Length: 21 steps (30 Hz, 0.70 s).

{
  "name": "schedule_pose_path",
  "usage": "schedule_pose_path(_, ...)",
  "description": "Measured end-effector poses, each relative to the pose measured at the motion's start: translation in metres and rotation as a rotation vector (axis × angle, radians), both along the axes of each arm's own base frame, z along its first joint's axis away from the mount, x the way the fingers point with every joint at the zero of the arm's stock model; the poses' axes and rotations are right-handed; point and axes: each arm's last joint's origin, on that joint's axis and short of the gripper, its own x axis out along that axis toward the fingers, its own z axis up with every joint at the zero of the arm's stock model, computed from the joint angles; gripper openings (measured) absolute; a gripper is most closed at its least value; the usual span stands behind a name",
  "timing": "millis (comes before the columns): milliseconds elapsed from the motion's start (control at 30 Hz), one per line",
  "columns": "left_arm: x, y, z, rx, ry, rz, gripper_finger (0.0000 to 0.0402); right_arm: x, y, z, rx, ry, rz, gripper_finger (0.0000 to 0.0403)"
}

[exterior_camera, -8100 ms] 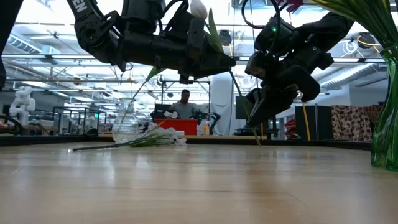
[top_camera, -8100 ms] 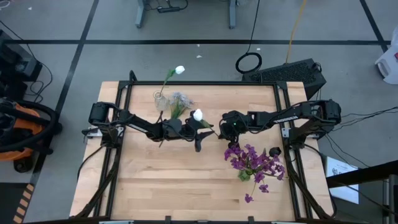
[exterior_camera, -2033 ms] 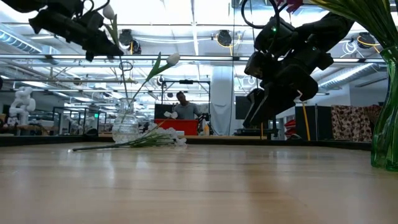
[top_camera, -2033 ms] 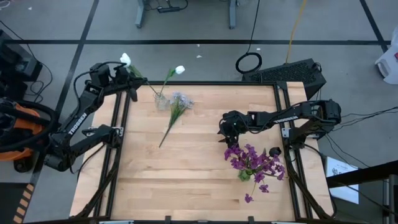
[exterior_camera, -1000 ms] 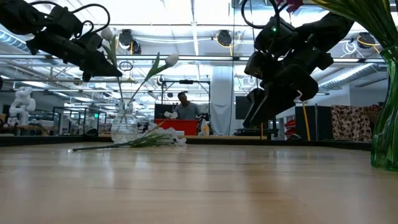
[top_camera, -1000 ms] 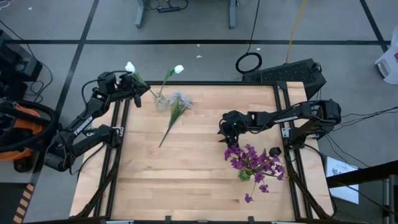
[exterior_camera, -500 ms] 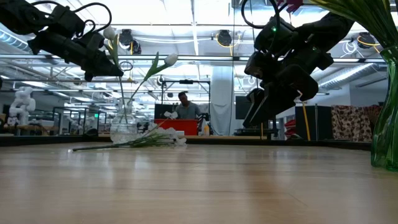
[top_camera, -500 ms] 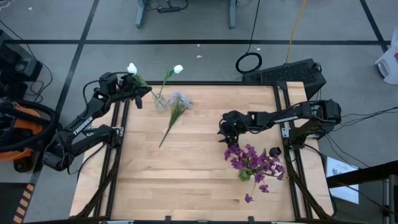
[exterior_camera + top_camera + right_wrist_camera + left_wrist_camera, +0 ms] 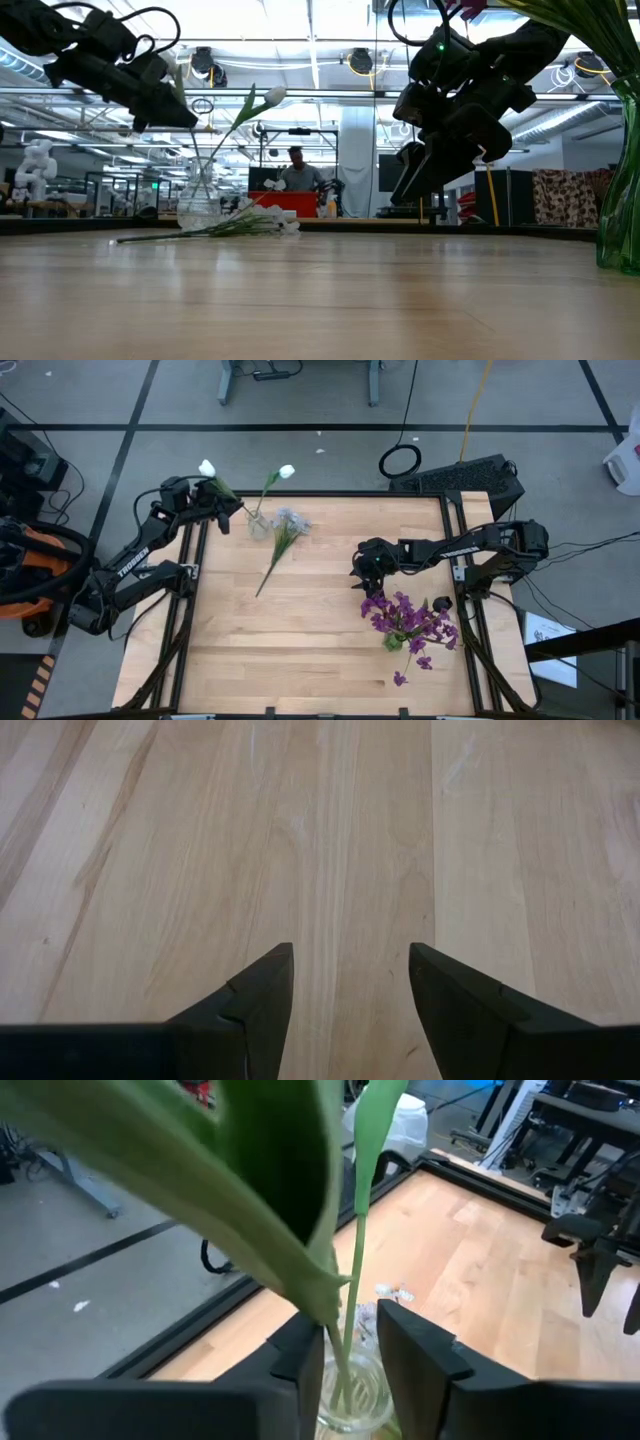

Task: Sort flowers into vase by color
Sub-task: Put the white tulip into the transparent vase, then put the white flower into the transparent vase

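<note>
A small glass vase [image 9: 258, 520] stands near the table's far edge and holds two white tulips. One tulip [image 9: 287, 472] leans toward the far right. The other tulip [image 9: 206, 467] leans toward the far left, its stalk [image 9: 347, 1305] running down into the vase [image 9: 350, 1405]. My left gripper [image 9: 350, 1325] is open above the vase, one finger on each side of that stalk; I cannot tell whether a leaf brushes a finger. A grey-blue flower [image 9: 284, 528] lies flat on the table beside the vase. My right gripper [image 9: 350, 960] hangs open over bare wood at mid-table.
A second vase [image 9: 622, 190] with purple flowers [image 9: 405, 622] stands toward the right near side, just nearer than my right gripper [image 9: 362, 572]. A dark metal frame [image 9: 330, 493] borders the table. The near left part of the wooden top is bare.
</note>
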Motion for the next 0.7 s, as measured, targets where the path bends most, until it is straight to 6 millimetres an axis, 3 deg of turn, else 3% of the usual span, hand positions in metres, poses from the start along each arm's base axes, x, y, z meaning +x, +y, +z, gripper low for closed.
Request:
schedule_pose_path(500, 0.002, -0.006, -0.011, -0.082, 0.082, 0.001, 0.0118, 0.0, 0.0, 0.0, 0.0, 0.0, 0.0, 0.0192)
schedule_pose_path(700, 0.007, -0.011, -0.016, -0.127, 0.138, 0.03, 0.0159, 0.0, 0.0, 0.0, 0.0, 0.0, 0.0, 0.0192)
